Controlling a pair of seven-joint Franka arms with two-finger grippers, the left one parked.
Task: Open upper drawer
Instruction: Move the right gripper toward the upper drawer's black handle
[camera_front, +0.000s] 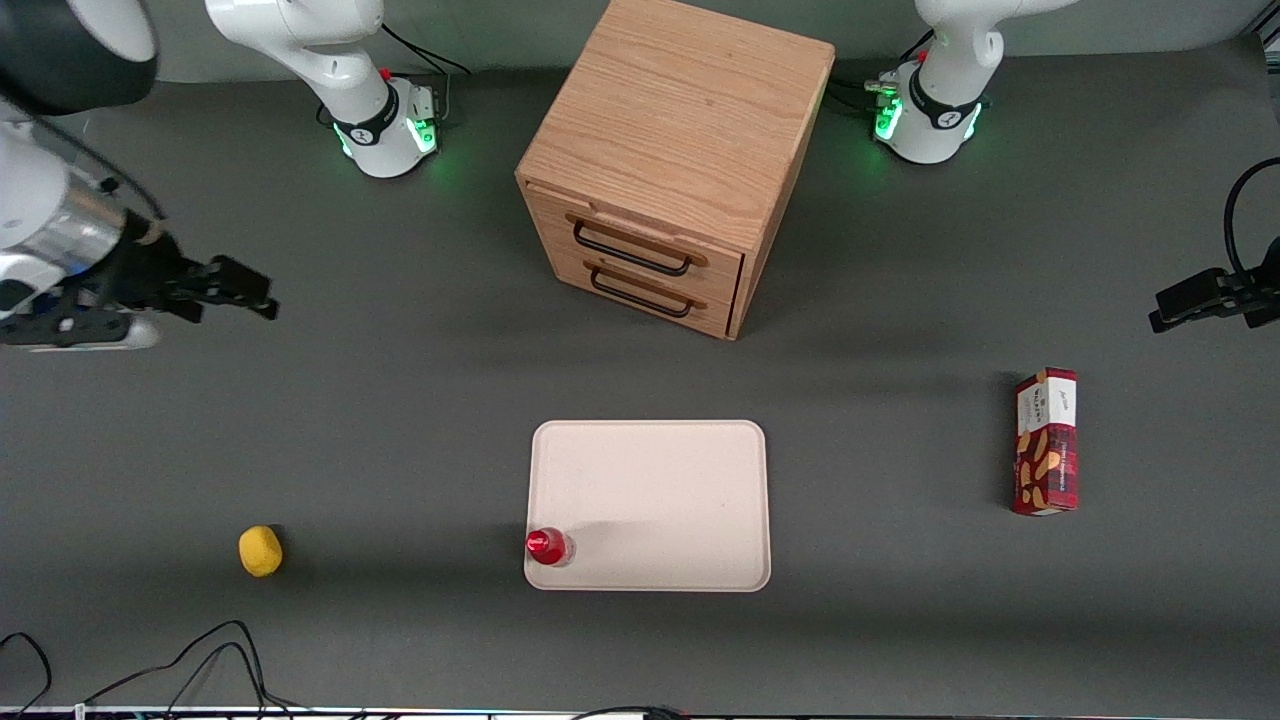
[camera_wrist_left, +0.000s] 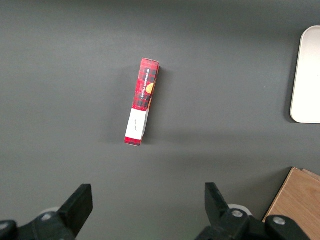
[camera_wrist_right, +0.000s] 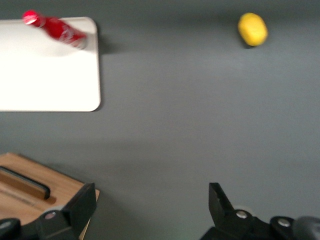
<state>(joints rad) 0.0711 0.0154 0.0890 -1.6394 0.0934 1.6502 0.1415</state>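
The light oak cabinet (camera_front: 680, 120) stands at the table's middle, far from the front camera. Its upper drawer (camera_front: 640, 240) is pushed in, with its thin black bar handle (camera_front: 630, 255) above the lower drawer's twin handle (camera_front: 640, 293). My right gripper (camera_front: 255, 292) hangs open and empty above the bare table, well off toward the working arm's end from the cabinet, about level with the drawer fronts. In the right wrist view the gripper (camera_wrist_right: 152, 205) is open over grey table, with a corner of the cabinet (camera_wrist_right: 65, 187) and one black handle (camera_wrist_right: 25, 182) beside one finger.
A cream tray (camera_front: 650, 480) lies nearer the front camera than the cabinet, with a red bottle (camera_front: 548, 546) standing at its corner. A yellow lemon (camera_front: 260, 551) lies toward the working arm's end. A red box (camera_front: 1046, 441) lies toward the parked arm's end.
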